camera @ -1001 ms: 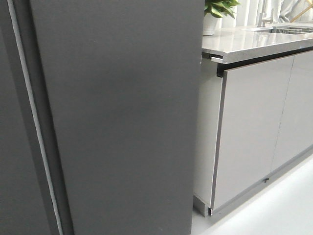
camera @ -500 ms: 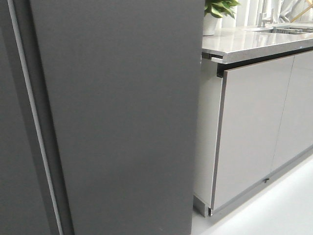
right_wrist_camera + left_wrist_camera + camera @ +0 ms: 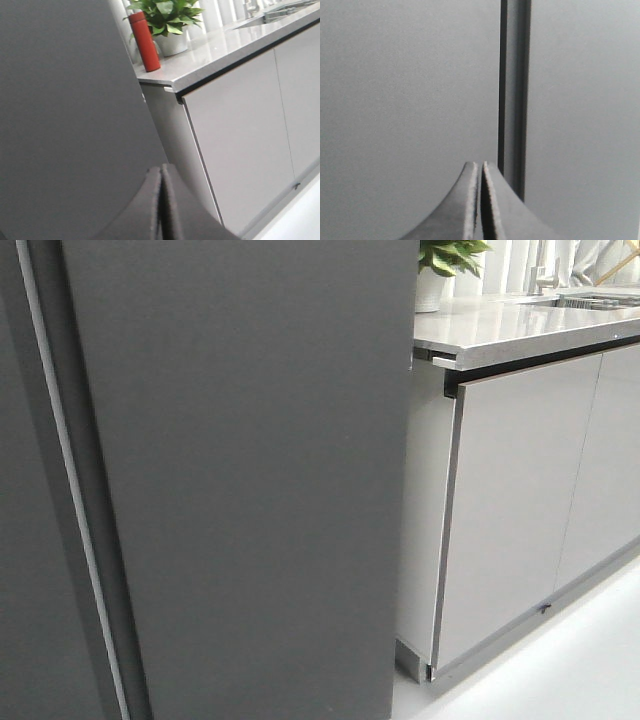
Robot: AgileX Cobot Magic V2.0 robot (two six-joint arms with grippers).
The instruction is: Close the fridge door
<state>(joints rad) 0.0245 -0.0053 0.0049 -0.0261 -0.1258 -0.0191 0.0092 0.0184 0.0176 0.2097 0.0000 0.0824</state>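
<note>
The fridge door (image 3: 250,490) is a tall matte dark-grey panel filling the left and middle of the front view. A pale seam (image 3: 70,490) parts it from another dark-grey panel (image 3: 25,540) at the far left. No gripper shows in the front view. In the left wrist view my left gripper (image 3: 480,166) is shut and empty, close to a grey panel (image 3: 405,100) beside a dark vertical gap (image 3: 512,90). In the right wrist view my right gripper (image 3: 161,169) is shut and empty, near the door's (image 3: 65,115) right edge. The door's white inner side is hidden.
Light-grey kitchen cabinet fronts (image 3: 520,500) stand right of the fridge under a grey countertop (image 3: 520,325). A potted plant (image 3: 167,20) and a red bottle (image 3: 145,42) stand on the countertop near the fridge. Pale floor (image 3: 560,670) lies at the lower right.
</note>
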